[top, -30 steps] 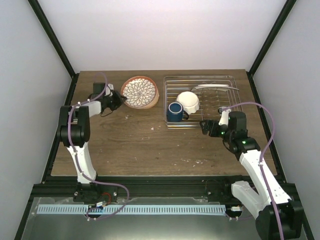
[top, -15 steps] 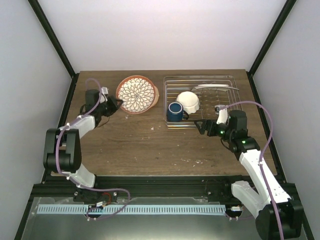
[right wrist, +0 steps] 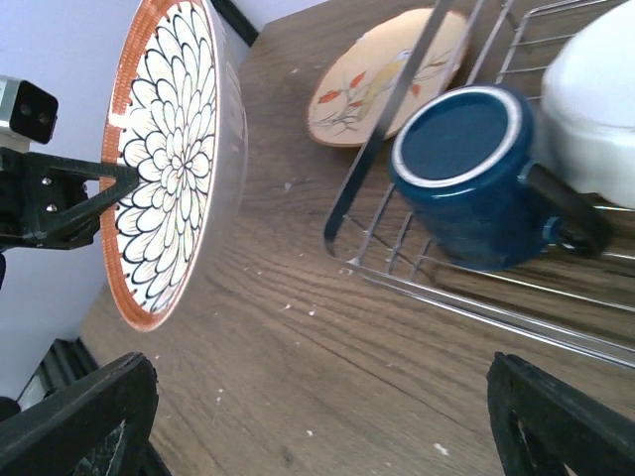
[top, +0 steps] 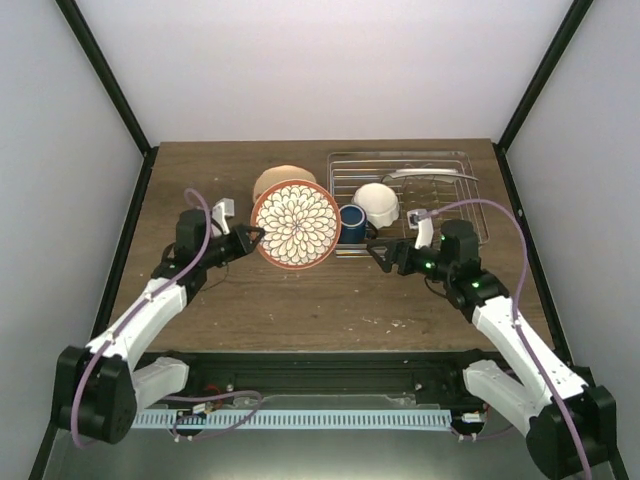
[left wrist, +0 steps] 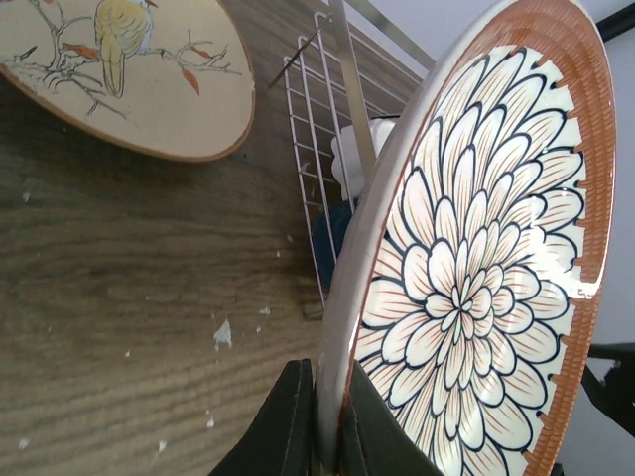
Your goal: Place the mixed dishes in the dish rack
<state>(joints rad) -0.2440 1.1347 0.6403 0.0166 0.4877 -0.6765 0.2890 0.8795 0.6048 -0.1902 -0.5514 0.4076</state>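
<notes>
My left gripper (top: 250,238) is shut on the rim of the orange-rimmed patterned plate (top: 295,224), holding it face up above the table just left of the dish rack (top: 455,215). The rim sits between my fingers in the left wrist view (left wrist: 322,436). The plate (left wrist: 476,278) also shows in the right wrist view (right wrist: 164,159). The dark blue mug (top: 351,221) and the white scalloped bowl (top: 378,203) are in the rack's near left part. The cream plate (top: 277,180), painted with a bird (left wrist: 129,69), lies flat on the table behind. My right gripper (top: 385,252) is open and empty at the rack's near edge.
A thin pale item (top: 430,175) lies along the rack's far side. In the right wrist view the mug (right wrist: 466,178) sits against the rack's corner wire (right wrist: 397,169), with bare wood before it. Black frame posts and white walls bound the table.
My left gripper has lifted the patterned plate off the cream plate and carried it toward the table's near side and a little right. My right gripper has moved left along the rack's near edge.
</notes>
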